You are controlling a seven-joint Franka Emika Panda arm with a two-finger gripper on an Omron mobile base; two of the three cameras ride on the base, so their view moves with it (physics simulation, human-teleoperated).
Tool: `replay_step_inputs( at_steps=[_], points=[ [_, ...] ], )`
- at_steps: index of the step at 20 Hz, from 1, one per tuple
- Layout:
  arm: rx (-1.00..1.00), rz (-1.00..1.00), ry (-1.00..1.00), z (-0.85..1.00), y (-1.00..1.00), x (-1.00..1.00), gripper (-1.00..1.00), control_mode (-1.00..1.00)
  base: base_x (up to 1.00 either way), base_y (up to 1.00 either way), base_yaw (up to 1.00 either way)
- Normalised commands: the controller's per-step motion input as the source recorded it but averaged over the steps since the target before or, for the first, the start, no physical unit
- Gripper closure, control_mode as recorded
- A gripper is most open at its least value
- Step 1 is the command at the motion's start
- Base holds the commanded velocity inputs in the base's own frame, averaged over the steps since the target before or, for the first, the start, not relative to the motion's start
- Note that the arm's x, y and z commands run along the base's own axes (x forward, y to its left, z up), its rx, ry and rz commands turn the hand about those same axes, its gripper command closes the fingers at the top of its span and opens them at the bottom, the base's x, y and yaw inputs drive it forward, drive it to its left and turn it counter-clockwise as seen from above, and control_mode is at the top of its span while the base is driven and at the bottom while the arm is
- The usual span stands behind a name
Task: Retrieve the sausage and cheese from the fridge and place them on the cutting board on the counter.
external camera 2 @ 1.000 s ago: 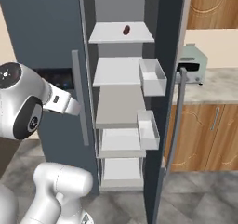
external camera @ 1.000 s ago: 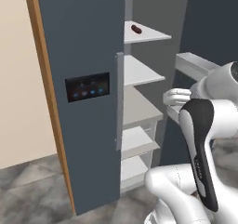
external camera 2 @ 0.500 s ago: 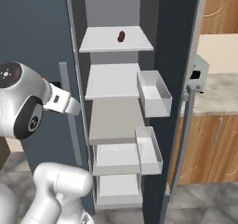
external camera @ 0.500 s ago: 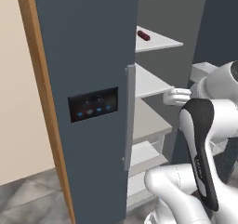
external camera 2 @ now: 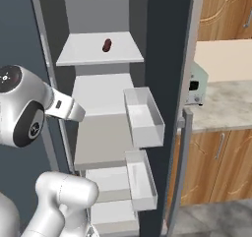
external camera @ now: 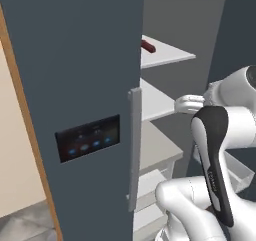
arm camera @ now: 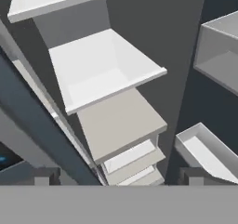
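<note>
The fridge [external camera 2: 166,59] stands open right in front of me, its pale shelves in full view. The sausage [external camera 2: 107,45], a short dark red-brown cylinder, lies on the upper shelf; it also lies at the back in the left base view [external camera: 147,46]. My gripper [arm camera: 118,179] is open, its two dark fingertips [arm camera: 42,179] far apart with nothing between them. It points at the middle shelves, below the sausage's shelf and apart from it. The cheese and the cutting board are out of view. A stretch of the counter [external camera 2: 224,101] runs to the right of the fridge.
The fridge's left door [external camera: 75,60], with its blue-lit panel [external camera: 89,137] and grey handle [external camera: 134,150], stands close on the left. Two clear door bins [external camera 2: 143,117] jut from the right door. A small pale appliance [external camera 2: 198,83] sits on the counter over brown cabinets [external camera 2: 216,167].
Both base views have closed in on the fridge, so the shelves and sausage look larger. The arm holds the same pose and the gripper stays open.
</note>
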Motion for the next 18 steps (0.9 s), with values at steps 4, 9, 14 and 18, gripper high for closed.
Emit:
replay_step_inputs(
  at_steps=[4, 9, 14, 18],
  points=[
    [0.00, 0.00, 0.00, 0.00, 0.00, 0.00, -1.00, 1.00, 0.53, -0.17, -0.17],
    [0.00, 0.00, 0.00, 0.00, 0.00, 0.00, -1.00, 1.00, 0.74, 0.00, -0.14],
    [0.00, 0.00, 0.00, 0.00, 0.00, 0.00, -1.00, 1.00, 0.32, 0.00, -0.05],
    [0.00, 0.00, -0.15, 0.09, 0.00, -0.09, -1.00, -1.00, -0.03, 0.00, 0.00]
  ],
)
